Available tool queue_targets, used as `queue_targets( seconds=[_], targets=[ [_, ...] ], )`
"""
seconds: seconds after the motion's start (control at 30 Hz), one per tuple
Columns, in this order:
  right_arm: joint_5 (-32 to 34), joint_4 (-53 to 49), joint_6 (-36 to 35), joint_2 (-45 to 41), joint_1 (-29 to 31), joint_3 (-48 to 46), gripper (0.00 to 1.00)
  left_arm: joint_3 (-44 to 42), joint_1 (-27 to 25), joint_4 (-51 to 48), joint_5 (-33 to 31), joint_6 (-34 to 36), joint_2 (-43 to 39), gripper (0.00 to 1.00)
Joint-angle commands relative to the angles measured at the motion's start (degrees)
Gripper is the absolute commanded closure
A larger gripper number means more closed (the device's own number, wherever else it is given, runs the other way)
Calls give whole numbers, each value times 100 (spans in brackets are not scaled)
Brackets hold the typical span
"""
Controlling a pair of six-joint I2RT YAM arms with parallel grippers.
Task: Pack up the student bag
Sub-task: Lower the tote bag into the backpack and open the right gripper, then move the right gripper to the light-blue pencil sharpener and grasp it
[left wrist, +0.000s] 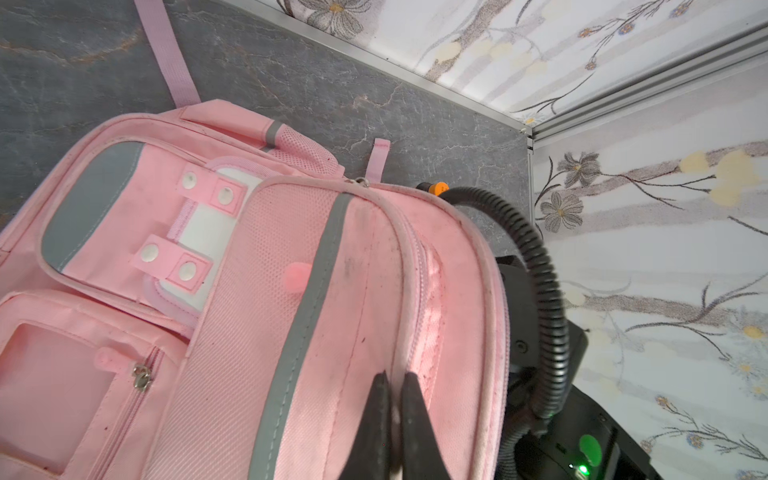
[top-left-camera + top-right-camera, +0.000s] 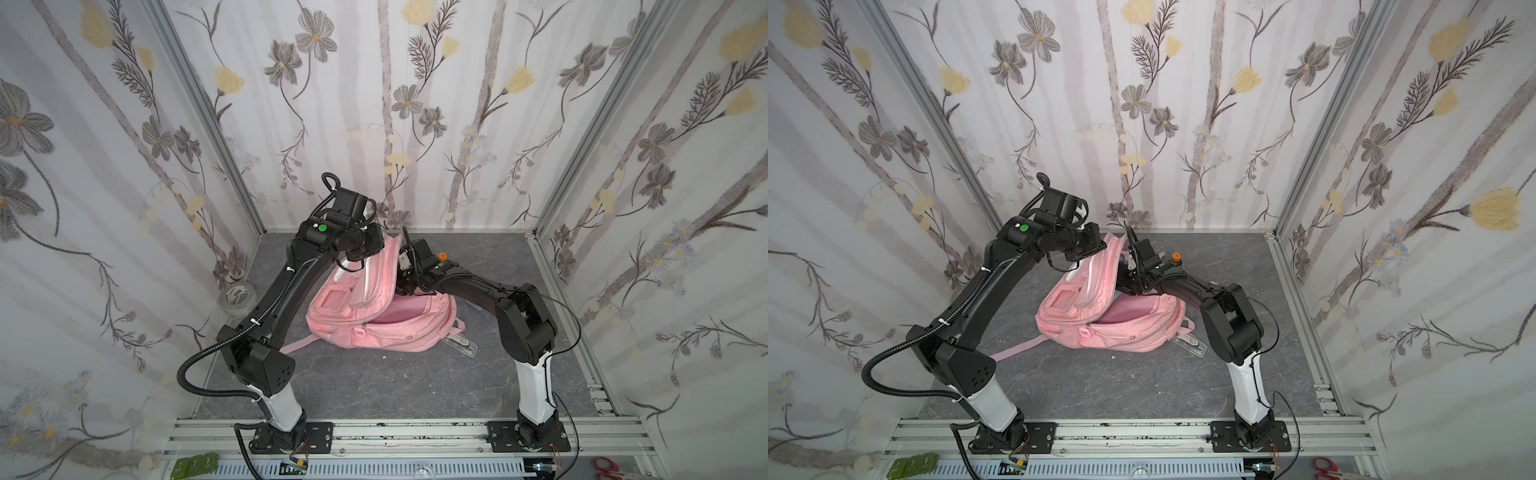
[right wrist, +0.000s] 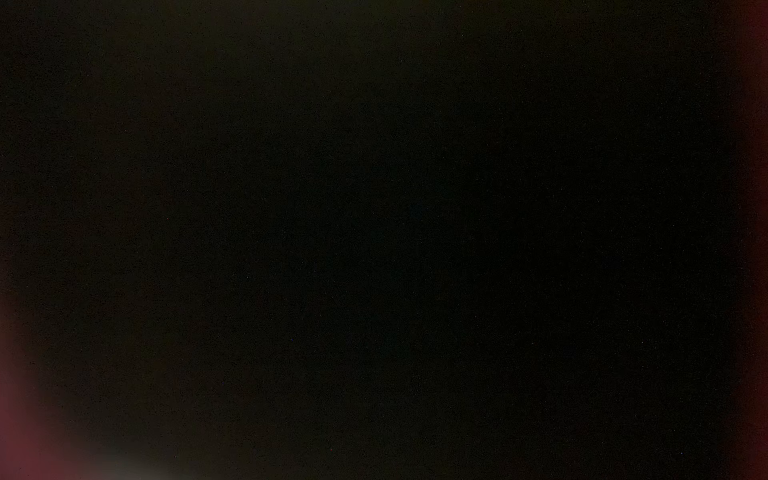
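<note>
- Near edge of the desk: bare grey surface, apart from a pink strap trailing from the bag toward the near-left corner. If the bag gets dragged, that strap could catch.
- Just behind it: a clear plastic case pokes out from under the bag's near-right side. Any shift of the bag could shove the case or ride over it.
- Middle of the desk: the student bag lies flat, main compartment gaping, with its front flap raised.
- On the flap: your left claw is pressed together, pinching the piped seam beside the zip. That is a thin bite on soft fabric. Pull higher and it may well slip, dropping the flap onto your other arm.
- Behind the flap: your right claw reaches into the opening with its fingers buried. Its wrist camera shows only darkness, so you cannot tell whether it is spread or pinching anything. Back out blind and it could hook the lining or zip and tow the whole bag.
</note>
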Motion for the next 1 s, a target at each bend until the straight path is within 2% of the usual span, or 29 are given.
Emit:
queue_targets(
  seconds=[0.0, 0.27, 0.47, 0.77, 0.9, 0.97],
  targets=[
    [-305, 549, 505, 288, 116, 324, 57, 292, 0, 345, 152, 74, 66, 100],
    [-681, 984, 1095, 790, 150, 871, 57, 613, 2, 131, 108, 171, 254, 100],
    [-288, 25, 10, 177, -218, 838, 55, 386, 151, 60, -333, 191, 22, 100],
    [419, -1381, -1585, -1083, -505, 333, 52, -284, 222, 239, -660, 133, -392, 100],
    [1006, -1864, -2373, -2007, -708, -352, 52, -534, 258, 317, -716, 175, -497, 100],
    [1472, -1913, -2533, -2675, -825, -871, 52, -592, 273, 317, -754, 198, -517, 100]
  ],
)
